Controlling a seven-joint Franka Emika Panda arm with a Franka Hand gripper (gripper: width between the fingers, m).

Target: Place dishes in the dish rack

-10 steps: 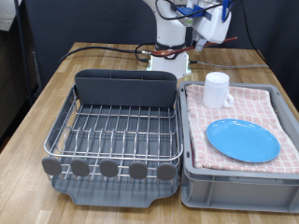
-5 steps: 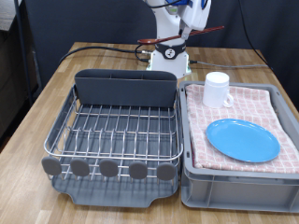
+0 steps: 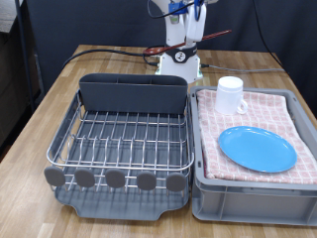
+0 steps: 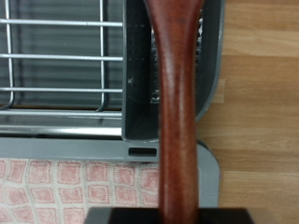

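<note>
My gripper (image 3: 186, 10) is high at the exterior view's top, behind and above the dish rack's (image 3: 59, 139) tall grey back compartment (image 3: 134, 96). It is shut on the brown wooden spoon (image 4: 177, 112), whose handle fills the middle of the wrist view, held at the gripper (image 4: 173, 215). Below the spoon, the wrist view shows the grey compartment (image 4: 140, 84) and the wire grid (image 4: 56, 65). The light-blue plate (image 3: 257, 149) and the white mug (image 3: 231, 96) sit on the pink checked cloth. The rack holds no dishes.
A grey crate (image 3: 248, 196) lined with pink checked cloth stands at the exterior view's right, touching the rack. The robot base (image 3: 178, 61) and dark cables (image 3: 109, 52) lie behind the rack on the wooden table (image 3: 40, 119).
The gripper has moved towards the exterior view's left with the spoon, from above the crate's far side to above the rack's back.
</note>
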